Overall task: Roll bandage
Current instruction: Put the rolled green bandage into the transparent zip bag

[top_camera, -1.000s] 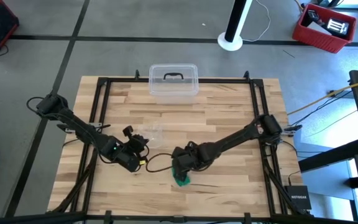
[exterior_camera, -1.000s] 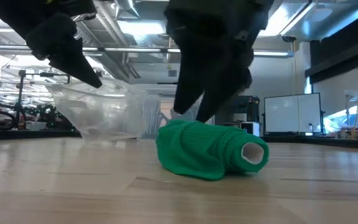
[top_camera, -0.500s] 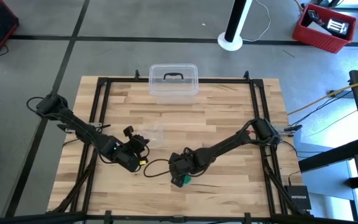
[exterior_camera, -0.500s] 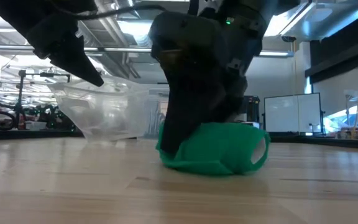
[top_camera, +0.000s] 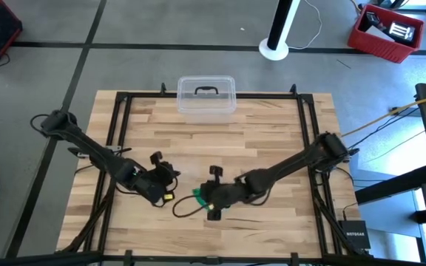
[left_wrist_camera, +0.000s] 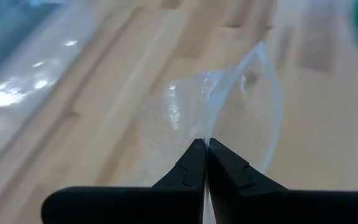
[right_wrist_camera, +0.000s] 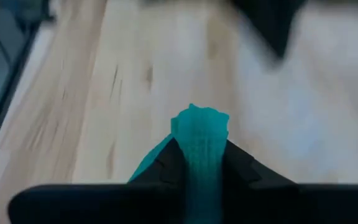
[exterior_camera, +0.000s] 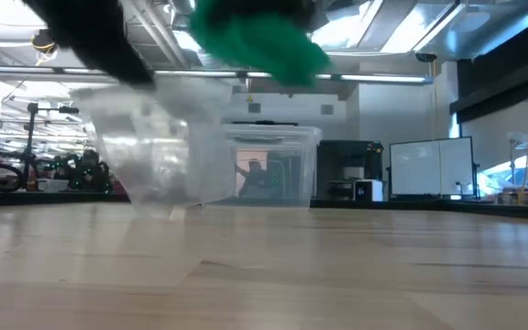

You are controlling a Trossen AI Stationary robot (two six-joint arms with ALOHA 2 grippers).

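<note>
The teal-green bandage (exterior_camera: 253, 38) is a bunched roll held high above the table in my right gripper (top_camera: 204, 201), near the table's front middle; it also shows in the high view (top_camera: 198, 195) and the right wrist view (right_wrist_camera: 199, 146). My left gripper (top_camera: 163, 186) is just to its left, shut on the crinkled clear plastic wrapper (left_wrist_camera: 229, 93). The wrapper also shows in the low view (exterior_camera: 149, 151), where it hangs below the blurred left gripper. My left gripper pinches an edge of the clear wrapper (left_wrist_camera: 206, 138) between its two shut fingertips; the rest of the wrapper spreads out past the fingers over the table. My right gripper pinches the bandage (right_wrist_camera: 197, 163) between its two fingers, and a bunched end (right_wrist_camera: 199, 119) sticks out past the tips. The bandage is lifted clear of the table.
A clear plastic box with a dark handle (top_camera: 207, 96) stands at the middle of the table's far edge and shows behind the wrapper in the low view (exterior_camera: 269, 165). My right gripper's own black cable (top_camera: 187, 208) loops in the air near both grippers. Bare wood lies to the right.
My right gripper has come down on the bandage roll lying on the table, shut on it and squashed it. It has then lifted it clear, going up and a little toward the table's left. My left gripper has kept hold of the wrapper and shifted slightly.
</note>
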